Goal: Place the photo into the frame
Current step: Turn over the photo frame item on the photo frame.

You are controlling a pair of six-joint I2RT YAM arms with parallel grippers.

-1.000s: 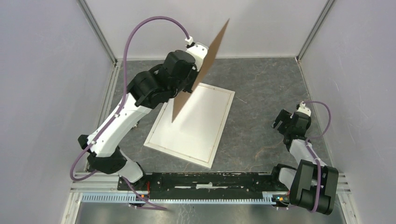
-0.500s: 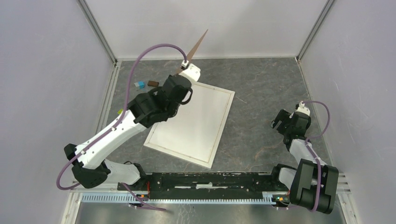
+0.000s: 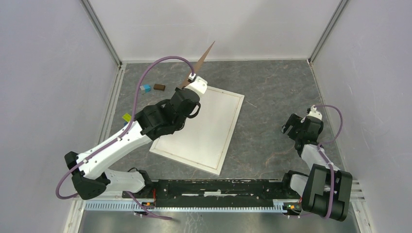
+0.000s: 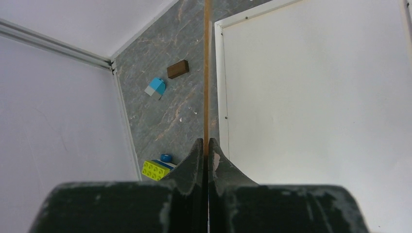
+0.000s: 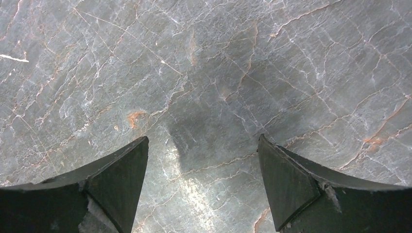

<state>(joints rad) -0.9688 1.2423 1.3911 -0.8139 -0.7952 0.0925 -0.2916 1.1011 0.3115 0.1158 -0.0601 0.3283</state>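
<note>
The frame (image 3: 230, 131) lay flat mid-table, slightly askew. Whether the white sheet inside it was the photo could not be told. The left arm stretched from the near-left corner toward the far edge of the table (image 3: 277, 92). The left gripper (image 4: 208, 147) was pinched tight on the brown backing board (image 3: 204, 56), which it held tilted on edge above the frame's far-left corner. The right arm sat folded near the right edge, with the right gripper (image 5: 202, 138) spread wide, empty and facing down at the surface.

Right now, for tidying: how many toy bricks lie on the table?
4: brown rectangular brick and light-blue brick far left; lime studded brick with blue piece nearer; others possibly hidden.
</note>
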